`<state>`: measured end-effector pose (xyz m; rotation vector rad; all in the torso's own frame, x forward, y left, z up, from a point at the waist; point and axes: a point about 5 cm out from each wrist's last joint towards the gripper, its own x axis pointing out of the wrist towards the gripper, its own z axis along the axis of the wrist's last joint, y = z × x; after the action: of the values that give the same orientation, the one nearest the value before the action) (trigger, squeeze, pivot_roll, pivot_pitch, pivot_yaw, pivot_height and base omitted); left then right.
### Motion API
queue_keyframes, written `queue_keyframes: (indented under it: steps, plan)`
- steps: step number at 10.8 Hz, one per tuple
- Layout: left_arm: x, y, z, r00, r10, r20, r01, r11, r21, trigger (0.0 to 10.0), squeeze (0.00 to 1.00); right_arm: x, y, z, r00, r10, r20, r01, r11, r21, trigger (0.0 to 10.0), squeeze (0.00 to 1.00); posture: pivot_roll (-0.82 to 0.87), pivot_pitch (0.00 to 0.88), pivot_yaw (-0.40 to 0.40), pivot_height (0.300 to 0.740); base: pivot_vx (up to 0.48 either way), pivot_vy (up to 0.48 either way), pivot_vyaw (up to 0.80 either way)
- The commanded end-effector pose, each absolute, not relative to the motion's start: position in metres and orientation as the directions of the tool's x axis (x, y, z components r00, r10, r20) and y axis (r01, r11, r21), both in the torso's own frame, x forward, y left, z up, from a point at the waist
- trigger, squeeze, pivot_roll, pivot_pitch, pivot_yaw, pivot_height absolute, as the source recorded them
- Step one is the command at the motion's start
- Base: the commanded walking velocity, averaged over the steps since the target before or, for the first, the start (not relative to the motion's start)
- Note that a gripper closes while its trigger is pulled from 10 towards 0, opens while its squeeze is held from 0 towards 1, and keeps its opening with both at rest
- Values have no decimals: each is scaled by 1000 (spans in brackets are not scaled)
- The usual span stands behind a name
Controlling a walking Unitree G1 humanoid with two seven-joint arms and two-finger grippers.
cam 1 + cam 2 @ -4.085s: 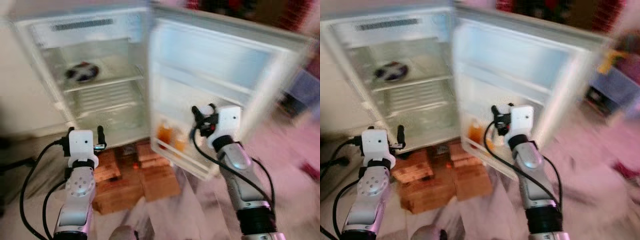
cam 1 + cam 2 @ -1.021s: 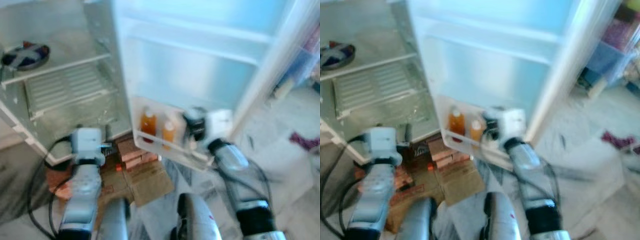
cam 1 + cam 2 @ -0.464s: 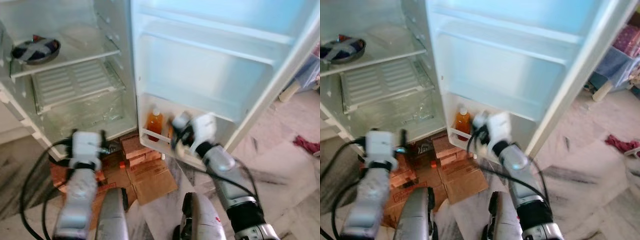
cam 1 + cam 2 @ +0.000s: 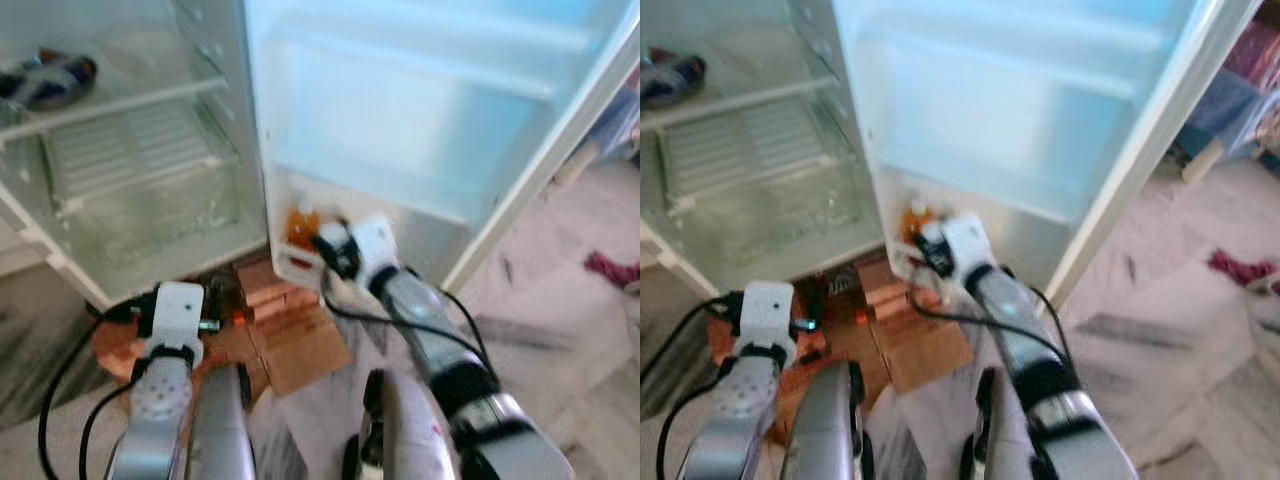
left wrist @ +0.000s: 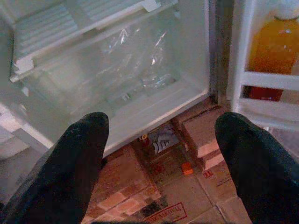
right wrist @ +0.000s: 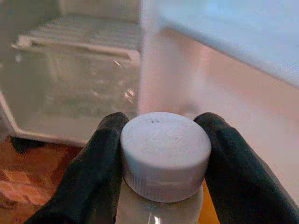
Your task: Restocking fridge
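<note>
The fridge stands open, and its door shelf (image 4: 297,268) holds an orange juice bottle (image 4: 303,224) at the bottom. My right gripper (image 4: 329,246) reaches to that shelf just right of this bottle. In the right wrist view the right gripper (image 6: 163,140) is shut on the white cap (image 6: 164,156) of another bottle with orange juice below it. My left gripper (image 5: 161,128) is open and holds nothing; it hangs low in front of the fridge's bottom drawer (image 5: 121,74). The shelved orange bottle (image 5: 275,46) also appears beside it.
A dark bowl (image 4: 45,78) lies on the upper clear shelf. Bricks and flattened cardboard (image 4: 300,345) lie under the fridge. The open door's edge (image 4: 545,165) runs on the right, with a red cloth (image 4: 610,268) on the marble floor. My own legs (image 4: 400,430) are below.
My right gripper has moved forward and left to the door shelf and onto the second bottle's cap. The camera has shifted and tilted; the left arm has moved down.
</note>
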<state>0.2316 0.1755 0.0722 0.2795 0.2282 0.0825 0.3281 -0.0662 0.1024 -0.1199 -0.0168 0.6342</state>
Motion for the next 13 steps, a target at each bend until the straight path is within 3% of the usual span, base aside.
queue_keyframes:
  steps: [1, 3, 6, 9, 13]
  plan:
    - [227, 175, 70, 966, 111, -235, -36, 953, 299, 10000, 0, 329, -67, 103, 810, 587, -11, -583, 803, -124, 10000, 0, 185, 158, -44, 526, 0, 0, 0]
    - [224, 181, 71, 956, 136, -259, -42, 940, 338, 10000, 0, 334, -66, 106, 813, 581, 28, -571, 807, -150, 10000, 0, 191, 164, -38, 486, 0, 0, 0]
    - [216, 185, 74, 949, 178, -259, -79, 933, 352, 10000, 0, 343, -71, 116, 836, 546, 62, -521, 824, -221, 10000, 0, 219, 190, -58, 481, 0, 0, 0]
    - [192, 192, 87, 955, 212, -209, -108, 901, 421, 10000, 0, 364, -77, 139, 897, 419, 144, -354, 873, -335, 10000, 0, 244, 260, -74, 481, 0, 0, 0]
    - [163, 195, 98, 944, 263, -199, -155, 887, 434, 10000, 0, 384, -78, 179, 901, 335, 275, -262, 926, -271, 10000, 0, 316, 333, -100, 481, 0, 0, 0]
